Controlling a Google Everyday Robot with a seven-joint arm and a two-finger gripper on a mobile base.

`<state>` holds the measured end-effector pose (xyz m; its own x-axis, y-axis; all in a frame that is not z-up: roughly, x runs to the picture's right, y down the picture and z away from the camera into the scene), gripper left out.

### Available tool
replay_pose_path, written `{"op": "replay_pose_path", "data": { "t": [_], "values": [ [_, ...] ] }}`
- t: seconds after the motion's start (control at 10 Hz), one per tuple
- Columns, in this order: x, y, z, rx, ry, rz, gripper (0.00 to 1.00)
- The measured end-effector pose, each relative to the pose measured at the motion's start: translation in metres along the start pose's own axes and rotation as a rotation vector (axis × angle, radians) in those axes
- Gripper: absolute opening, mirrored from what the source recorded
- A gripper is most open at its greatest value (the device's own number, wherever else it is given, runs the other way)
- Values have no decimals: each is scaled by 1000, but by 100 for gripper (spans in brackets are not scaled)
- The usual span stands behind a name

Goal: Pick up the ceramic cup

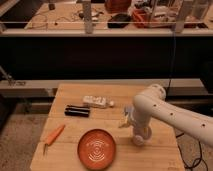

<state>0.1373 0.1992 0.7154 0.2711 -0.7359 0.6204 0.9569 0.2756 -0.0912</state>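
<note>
Wooden table (65, 95) with orange plate (96, 148) near the front edge, orange carrot (53, 136) to its left, black bar (77, 111) and white bottle (96, 102) lying behind. White arm (170, 112) reaching in from the right, gripper (138, 136) lowered at the table's right side, beside the plate. Ceramic cup not distinguishable, apparently hidden under the gripper; jaws are open.

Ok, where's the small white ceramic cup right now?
The small white ceramic cup sits on the wooden table's right side, right of the round orange plate, directly under the white arm's pincer.
</note>
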Motion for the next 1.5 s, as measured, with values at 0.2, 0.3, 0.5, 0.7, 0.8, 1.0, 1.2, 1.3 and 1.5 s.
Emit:
{"op": "replay_pose_path", "data": {
  "t": [0.2,0.3,0.5,0.7,0.8,1.0,1.2,1.3,1.5],
  "values": [
    [-3,-2,15,-2,0,-40,67],
    [-4,-1,24,-5,-9,-55,58],
    [-4,0,35,-22,-17,-74,38],
    [-4,0,38,-23,-39,-62,18],
    [-4,4,35,-3,-45,-41,5],
    [-2,1,22,-15,-20,-22,0],
    [-3,-4,2,-107,6,-31,4],
    [-1,-7,-2,-138,1,-41,1],
    [2,-6,-8,-95,-7,-44,0]
  ]
}}
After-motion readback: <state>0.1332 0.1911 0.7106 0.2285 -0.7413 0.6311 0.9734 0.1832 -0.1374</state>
